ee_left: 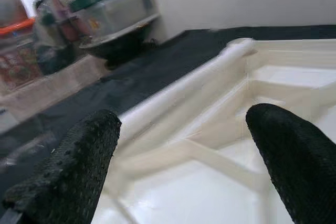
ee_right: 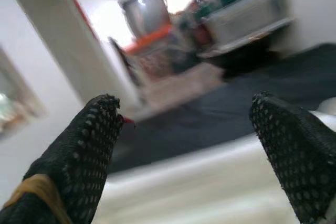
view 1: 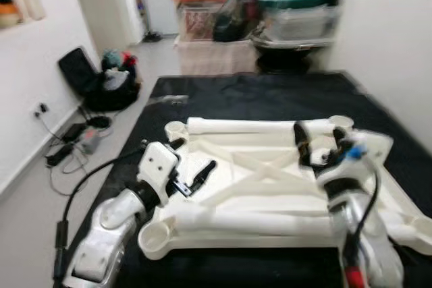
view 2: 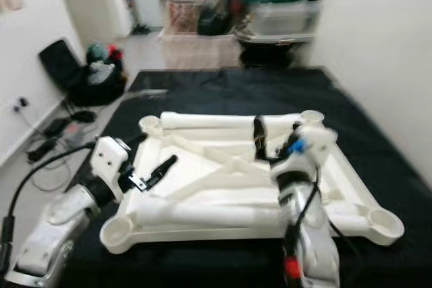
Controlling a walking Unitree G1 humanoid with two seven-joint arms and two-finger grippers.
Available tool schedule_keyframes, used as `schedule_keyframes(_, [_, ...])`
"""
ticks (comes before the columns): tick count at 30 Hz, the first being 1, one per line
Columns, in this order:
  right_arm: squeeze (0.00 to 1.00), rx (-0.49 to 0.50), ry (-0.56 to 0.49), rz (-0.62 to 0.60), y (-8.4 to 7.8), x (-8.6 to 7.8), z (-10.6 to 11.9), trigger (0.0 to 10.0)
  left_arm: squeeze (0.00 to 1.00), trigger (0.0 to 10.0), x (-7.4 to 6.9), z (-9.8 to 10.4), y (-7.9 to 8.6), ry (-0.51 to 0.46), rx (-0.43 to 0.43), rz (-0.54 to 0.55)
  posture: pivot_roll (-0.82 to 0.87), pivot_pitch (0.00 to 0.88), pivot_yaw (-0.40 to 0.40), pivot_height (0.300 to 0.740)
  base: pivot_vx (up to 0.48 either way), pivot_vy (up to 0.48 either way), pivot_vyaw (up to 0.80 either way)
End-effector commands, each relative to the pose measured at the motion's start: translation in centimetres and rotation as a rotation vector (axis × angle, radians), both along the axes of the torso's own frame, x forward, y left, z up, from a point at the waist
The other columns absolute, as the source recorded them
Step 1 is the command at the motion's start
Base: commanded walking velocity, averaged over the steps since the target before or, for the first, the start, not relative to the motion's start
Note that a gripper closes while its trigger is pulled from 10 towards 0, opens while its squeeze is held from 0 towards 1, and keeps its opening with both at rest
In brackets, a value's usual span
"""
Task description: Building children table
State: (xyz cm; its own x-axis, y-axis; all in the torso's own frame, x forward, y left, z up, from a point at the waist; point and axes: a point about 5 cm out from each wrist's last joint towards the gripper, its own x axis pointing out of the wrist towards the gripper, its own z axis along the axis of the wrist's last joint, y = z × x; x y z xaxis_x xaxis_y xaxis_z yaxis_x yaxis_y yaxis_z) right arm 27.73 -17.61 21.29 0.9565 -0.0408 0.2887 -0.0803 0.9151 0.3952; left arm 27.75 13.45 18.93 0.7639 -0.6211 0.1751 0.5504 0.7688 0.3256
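Hovering over upturned white plastic tabletop (view 1: 270,187) | left claw (view 1: 202,175) wide, right claw (view 1: 317,146) wide | seat legs squarely (sockets at corners)

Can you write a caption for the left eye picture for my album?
Robot's left gripper and right gripper hover open above an upside-down white table top.

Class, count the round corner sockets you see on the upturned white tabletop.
4: far left, far right, near left, near right. The tabletop lies on a black mat.
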Motion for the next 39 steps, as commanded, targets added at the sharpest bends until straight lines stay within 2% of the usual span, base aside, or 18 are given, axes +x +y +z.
schedule_keyframes(1, [0.00,0.085,-0.031,0.045,0.4,-0.1,1.3,10.0,0.00,10.0,0.2,0.5,1.0,0.005,0.025,-0.018,0.03,0.000,0.001,0.740,0.000,0.000,0.00])
schedule_keyframes(5, [0.00,0.161,-0.079,0.108,0.5,-0.3,2.8,10.0,0.00,10.0,0.7,1.4,1.7,-0.019,0.055,-0.031,0.02,0.000,0.007,0.740,0.000,0.000,0.00])
schedule_keyframes(15, [0.00,0.122,-0.082,0.161,0.4,-0.8,3.1,10.0,0.00,10.0,0.9,2.0,1.7,-0.034,0.041,-0.036,0.02,0.000,0.006,0.740,0.000,0.000,0.00])
schedule_keyframes(20, [0.00,0.087,-0.042,0.168,0.6,-0.6,2.7,10.0,0.00,10.0,0.7,1.7,1.4,0.002,0.002,-0.036,0.02,0.000,-0.008,0.740,0.000,0.000,0.00])
schedule_keyframes(23, [0.00,0.074,-0.010,0.172,0.7,-0.5,2.5,10.0,0.00,10.0,0.7,1.5,1.4,0.029,-0.021,-0.033,0.03,0.000,-0.013,0.740,-0.480,0.000,0.00])
schedule_keyframes(29, [0.00,0.065,0.005,0.167,0.7,-0.5,2.4,10.0,0.00,10.0,0.8,1.7,1.5,0.020,-0.040,-0.019,0.02,0.000,-0.014,0.740,-0.080,0.000,0.00])
schedule_keyframes(30, [0.00,0.020,0.035,0.140,0.4,-0.3,2.0,10.0,0.00,10.0,1.0,1.8,1.7,0.020,-0.053,0.002,0.02,0.000,-0.014,0.740,0.000,0.000,0.00])
schedule_keyframes(32, [0.00,0.001,0.059,0.092,-0.1,-0.2,1.6,10.0,0.00,10.0,1.3,1.9,2.0,0.019,-0.073,0.025,0.02,0.000,-0.013,0.740,0.000,0.000,0.00])
schedule_keyframes(33, [0.00,-0.024,0.082,0.017,-0.9,-0.3,1.3,10.0,0.00,10.0,1.6,2.0,2.4,0.020,-0.089,0.051,0.02,0.000,-0.011,0.740,0.000,0.000,0.00])
schedule_keyframes(39, [0.00,-0.059,0.101,-0.067,-2.0,-0.6,1.1,10.0,0.00,10.0,1.8,1.9,2.8,0.028,-0.087,0.076,0.01,0.000,-0.008,0.740,0.000,0.000,0.00])
